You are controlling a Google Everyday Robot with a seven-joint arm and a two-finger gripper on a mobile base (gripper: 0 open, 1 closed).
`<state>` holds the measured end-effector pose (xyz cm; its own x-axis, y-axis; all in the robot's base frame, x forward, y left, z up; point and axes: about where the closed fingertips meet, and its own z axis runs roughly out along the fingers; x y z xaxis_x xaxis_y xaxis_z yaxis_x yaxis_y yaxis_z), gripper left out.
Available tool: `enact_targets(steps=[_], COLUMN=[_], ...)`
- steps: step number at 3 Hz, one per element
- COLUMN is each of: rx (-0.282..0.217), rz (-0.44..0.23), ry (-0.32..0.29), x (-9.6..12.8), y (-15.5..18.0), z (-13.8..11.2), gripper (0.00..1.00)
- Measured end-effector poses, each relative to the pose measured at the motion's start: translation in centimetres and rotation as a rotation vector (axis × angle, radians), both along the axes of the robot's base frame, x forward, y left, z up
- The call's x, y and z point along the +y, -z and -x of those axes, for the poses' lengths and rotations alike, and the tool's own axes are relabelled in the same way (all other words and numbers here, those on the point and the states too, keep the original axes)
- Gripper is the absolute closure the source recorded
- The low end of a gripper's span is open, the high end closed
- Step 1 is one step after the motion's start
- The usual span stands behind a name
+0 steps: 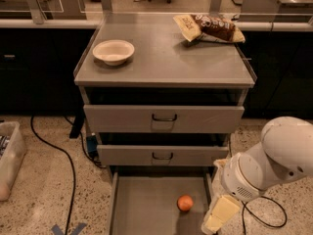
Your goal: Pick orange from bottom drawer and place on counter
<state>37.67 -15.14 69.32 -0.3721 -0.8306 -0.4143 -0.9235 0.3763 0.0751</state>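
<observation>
The orange (pixel 185 202) lies on the flat grey floor of the pulled-out bottom drawer (pixel 142 204), toward its right side. My gripper (pixel 219 214), cream-coloured at the end of the white arm (pixel 274 160), hangs low at the drawer's right edge, just right of the orange and apart from it. It holds nothing that I can see. The grey metal counter (pixel 161 58) tops the cabinet above the two upper drawers, both of which stand slightly open.
A white bowl (pixel 113 51) sits on the counter's left, a chip bag (pixel 208 28) at its back right. Black cables (pixel 63 155) run over the speckled floor. A plastic bin (pixel 10 155) stands at far left. Dark side counters flank the cabinet.
</observation>
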Motion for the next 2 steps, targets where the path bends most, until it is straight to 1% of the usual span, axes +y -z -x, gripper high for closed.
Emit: enact_targets(steps=[1, 2], rx=[0.0, -0.004], rz=[0.0, -0.024], ry=[0.0, 0.003], x=[0.0, 0.4], y=[0.0, 1.2], z=[0.0, 0.0], gripper=[0.0, 0.0])
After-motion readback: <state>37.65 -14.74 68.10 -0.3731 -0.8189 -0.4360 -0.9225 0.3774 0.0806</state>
